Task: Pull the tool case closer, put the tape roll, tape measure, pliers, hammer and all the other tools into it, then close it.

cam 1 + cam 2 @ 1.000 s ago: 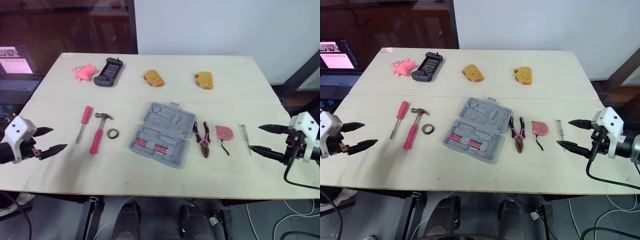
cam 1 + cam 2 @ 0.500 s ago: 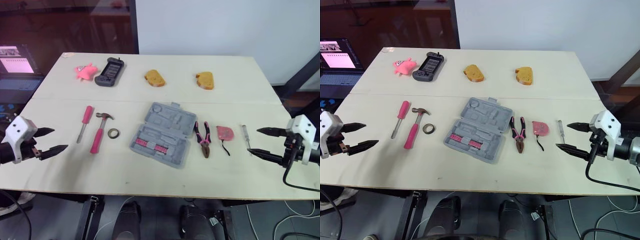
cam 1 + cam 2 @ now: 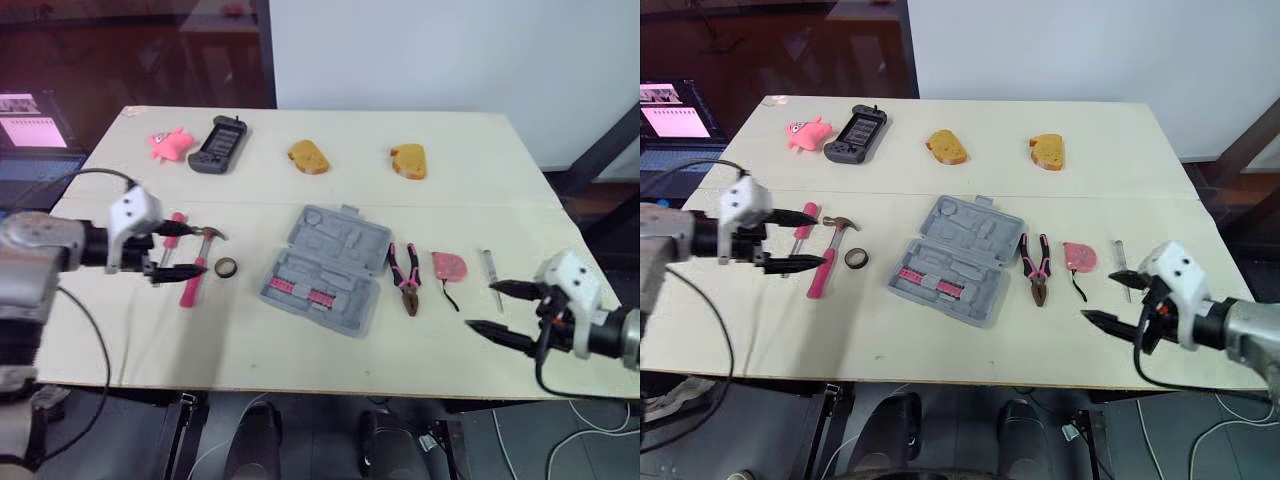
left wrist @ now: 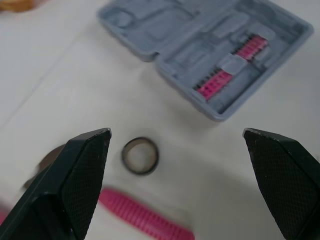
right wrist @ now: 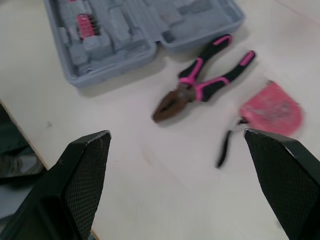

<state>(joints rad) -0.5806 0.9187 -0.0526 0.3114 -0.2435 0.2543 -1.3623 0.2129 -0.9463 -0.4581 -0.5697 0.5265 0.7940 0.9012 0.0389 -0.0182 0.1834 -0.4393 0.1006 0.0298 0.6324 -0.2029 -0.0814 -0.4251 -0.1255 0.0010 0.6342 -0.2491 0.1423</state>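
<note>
Left claw (image 3: 196, 250) wide open and empty, over the hammer (image 3: 190, 287), beside the tape roll (image 3: 227, 267). Right claw (image 3: 483, 306) wide open, empty, near the tape measure (image 3: 449, 266).

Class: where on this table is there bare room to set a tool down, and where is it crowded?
Bare: the near strip in front of the open grey tool case. Crowded: around the pink-handled hammer and small black tape ring.

Setting: a robotics laboratory or test room. Indicators: a plain light board table (image 3: 300, 340) against a bare white wall (image 3: 450, 50), a lit monitor (image 3: 665, 108) (off the table's left end), and loose cables (image 3: 1225, 458) trailing below the table's right end.
</note>
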